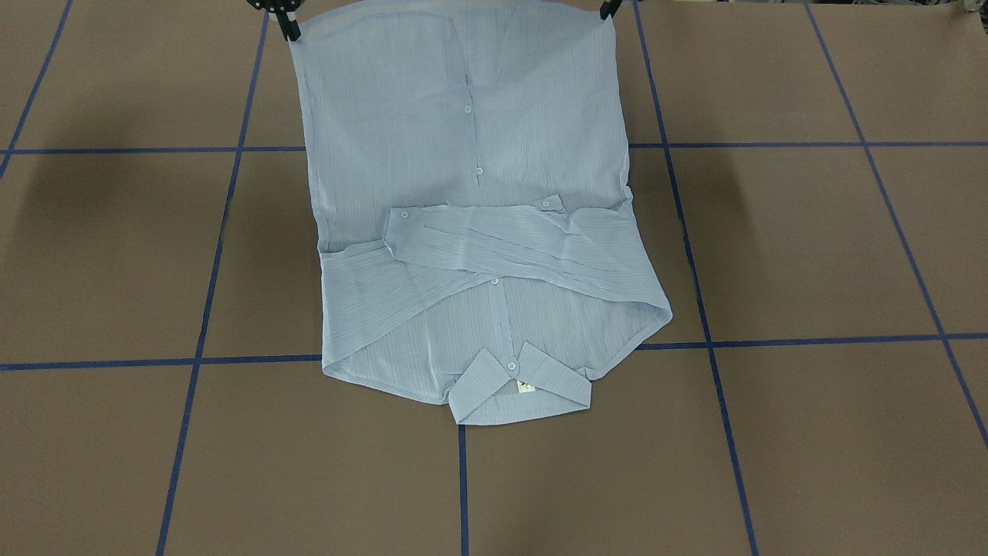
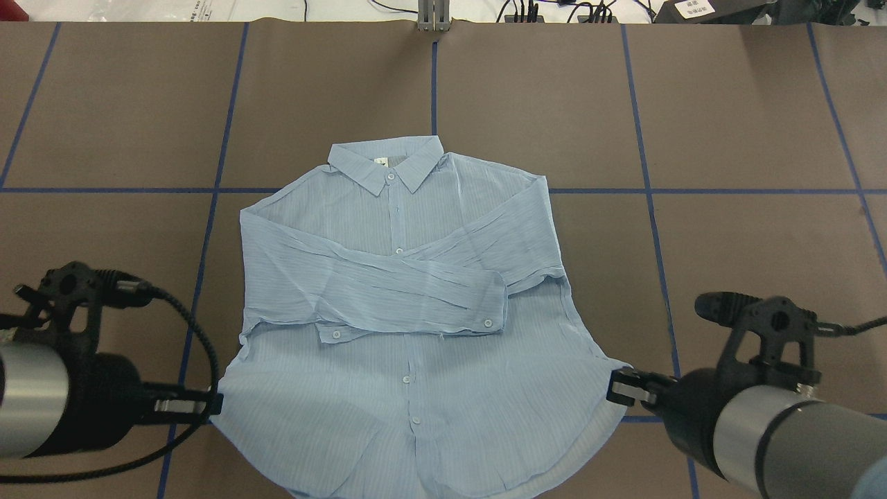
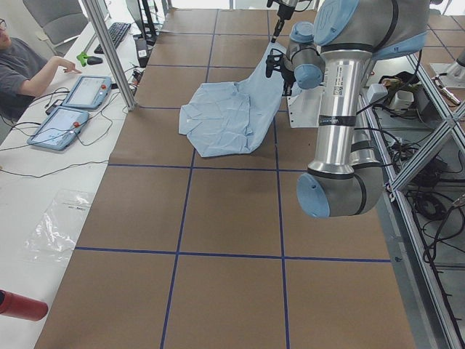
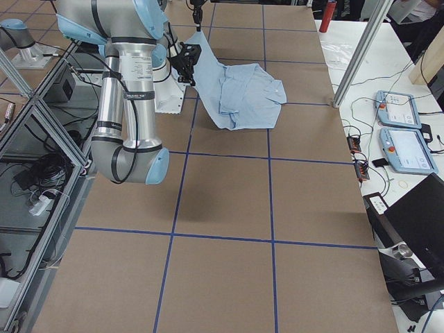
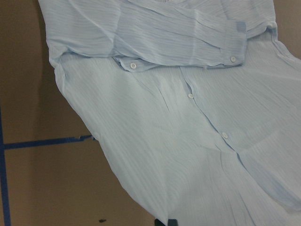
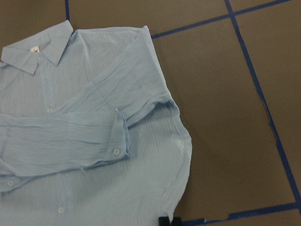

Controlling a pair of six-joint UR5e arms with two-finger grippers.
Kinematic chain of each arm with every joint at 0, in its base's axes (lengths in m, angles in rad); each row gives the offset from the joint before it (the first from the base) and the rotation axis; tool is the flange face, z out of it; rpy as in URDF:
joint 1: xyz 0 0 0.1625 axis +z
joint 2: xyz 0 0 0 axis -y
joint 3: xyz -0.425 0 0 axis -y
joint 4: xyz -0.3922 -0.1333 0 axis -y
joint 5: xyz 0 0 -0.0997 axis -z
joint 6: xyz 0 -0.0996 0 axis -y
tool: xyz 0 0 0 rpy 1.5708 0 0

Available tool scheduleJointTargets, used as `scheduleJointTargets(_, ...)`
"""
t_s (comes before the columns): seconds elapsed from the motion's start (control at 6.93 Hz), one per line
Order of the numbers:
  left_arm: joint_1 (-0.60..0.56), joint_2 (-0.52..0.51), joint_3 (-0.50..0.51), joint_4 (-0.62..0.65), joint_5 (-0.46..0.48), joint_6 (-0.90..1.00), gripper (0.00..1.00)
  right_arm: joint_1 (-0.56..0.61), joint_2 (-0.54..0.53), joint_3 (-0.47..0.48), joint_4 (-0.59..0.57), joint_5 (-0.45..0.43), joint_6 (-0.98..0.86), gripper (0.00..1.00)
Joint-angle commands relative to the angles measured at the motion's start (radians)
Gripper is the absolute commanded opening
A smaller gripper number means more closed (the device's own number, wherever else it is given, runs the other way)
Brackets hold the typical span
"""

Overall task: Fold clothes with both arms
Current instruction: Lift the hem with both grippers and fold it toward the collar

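Observation:
The pale-blue striped shirt [image 2: 416, 277] lies face up, collar [image 2: 385, 166] on the far side, both sleeves crossed over the chest. My left gripper [image 2: 211, 404] is shut on the hem's left corner, and my right gripper [image 2: 619, 385] is shut on the hem's right corner. In the front-facing view the lower part of the shirt [image 1: 463, 139] rises off the table, stretched between the right gripper [image 1: 290, 26] and the left gripper [image 1: 610, 9]. Each wrist view shows the shirt [image 5: 178, 117] [image 6: 94, 117] spreading away from the pinched edge.
Brown table cover with blue tape lines [image 2: 644, 187] surrounds the shirt. Cables and a grey bracket [image 2: 433, 17] line the far edge. A person [image 3: 25, 65] sits at a white side table with two tablets [image 3: 73, 109]. A red bottle [image 3: 18, 305] lies there too.

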Motion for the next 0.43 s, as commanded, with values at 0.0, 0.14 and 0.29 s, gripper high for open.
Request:
scheduleJointTargets(0.0, -0.135, -0.098, 0.161, 0.004, 0.003, 0.060, 0.00, 0.195, 0.199, -0.167, -0.002, 0.001, -0.078, 0.00)
scheduleJointTargets(0.14, -0.211, -0.132, 0.185, 0.005, 0.003, 0.107, 0.00, 0.262, 0.218, -0.197, 0.009, -0.002, -0.153, 0.00)
scheduleJointTargets(0.29, -0.238, -0.159, 0.235, 0.004, 0.052, 0.108, 0.00, 0.312, 0.232, -0.261, 0.023, -0.002, -0.179, 0.00)
